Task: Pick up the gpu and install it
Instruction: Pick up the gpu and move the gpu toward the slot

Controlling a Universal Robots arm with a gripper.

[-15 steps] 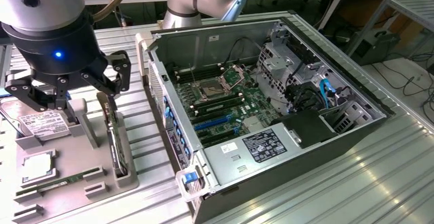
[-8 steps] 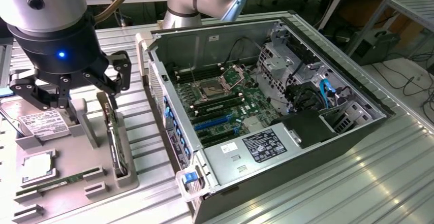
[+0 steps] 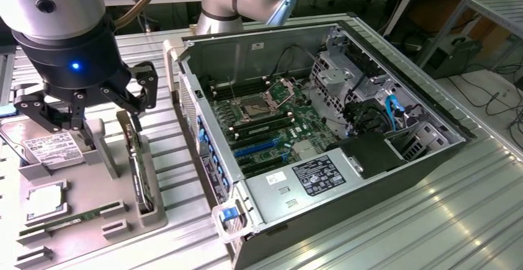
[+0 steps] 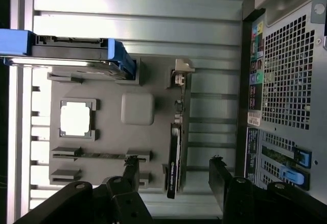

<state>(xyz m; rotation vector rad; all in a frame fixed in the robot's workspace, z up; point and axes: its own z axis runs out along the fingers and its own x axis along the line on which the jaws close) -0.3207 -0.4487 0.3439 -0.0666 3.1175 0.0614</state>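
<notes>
The gripper [image 3: 108,126] is spread wide open and holding nothing. It hangs over the gray parts tray [image 3: 168,212] that sits on the exterior view's left, next to the open PC case [image 3: 270,43].

The gpu [image 3: 141,172] stands on its edge in a slot along the tray's case-side border. In the wrist view the gpu [image 4: 174,155] runs straight up the gap between the two black fingers [image 4: 132,170]. There's clear space on both sides, so nothing touches it. Its metal bracket is at the end far from the gripper [image 4: 176,173].

Also on the tray are a hard drive [image 3: 49,144], a CPU [image 3: 45,199] and a memory stick [image 3: 73,218]. The motherboard [image 3: 270,120] in the case has its blue slots free.
</notes>
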